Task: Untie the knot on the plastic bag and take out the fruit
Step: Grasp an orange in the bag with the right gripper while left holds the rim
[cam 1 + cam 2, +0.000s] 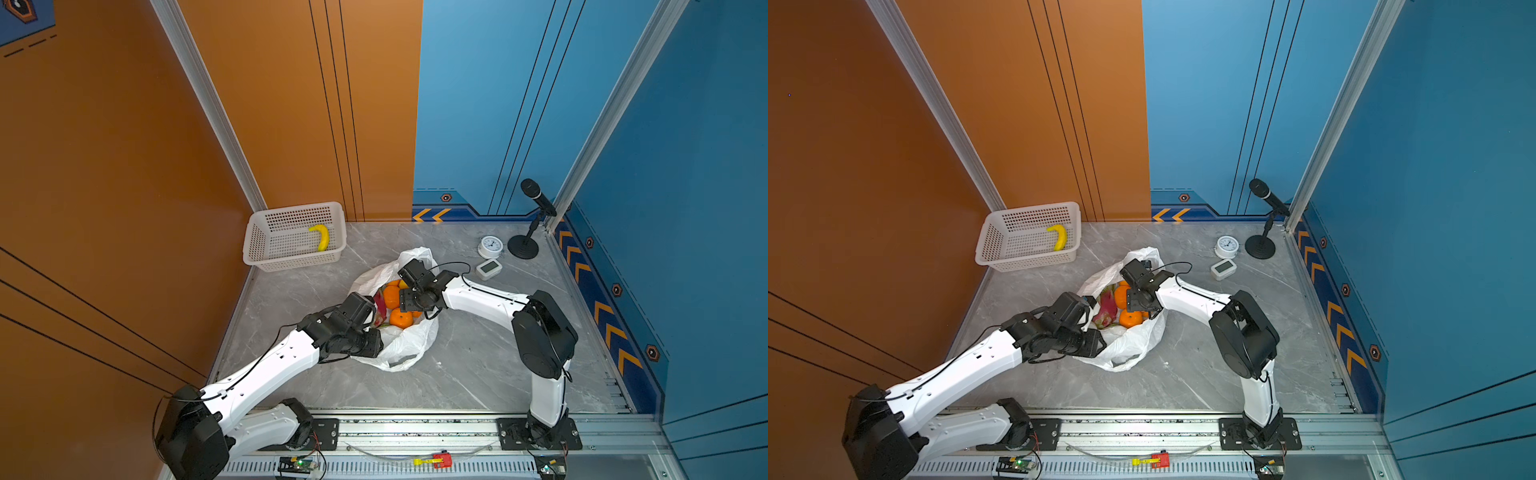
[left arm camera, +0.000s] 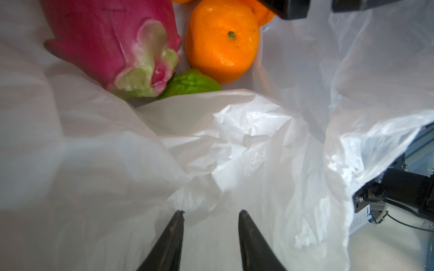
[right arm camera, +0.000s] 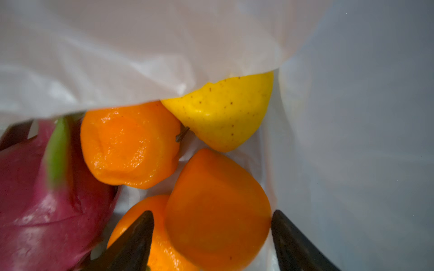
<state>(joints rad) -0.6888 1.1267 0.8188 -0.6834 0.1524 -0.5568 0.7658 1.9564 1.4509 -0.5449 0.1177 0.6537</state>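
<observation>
1. Right wrist view is showing the right gripper (image 3: pixel 212 214) hanging inside the plastic bag (image 3: pixel 141 47), its jaws standing wide on either side of an orange (image 3: pixel 218 187).
2. That orange is sitting straight ahead between the jaws, roundish with no long axis to match; closing looks next.
3. At the bag's edge, the left gripper (image 2: pixel 211 212) is gaping narrowly on nothing, lying farther from that orange.
4. No knot is showing; the bag is lying open-mouthed on the table (image 1: pixel 478 353), the fruit (image 1: pixel 391 296) sitting inside.

Bag (image 3: pixel 141 58) covering part of the yellow fruit (image 3: pixel 225 112), green fruit (image 2: pixel 191 83) hiding half under it, dragon fruit (image 3: pixel 35 199) running off the edge, clock (image 1: pixel 491 246) dial showing too small to read
</observation>
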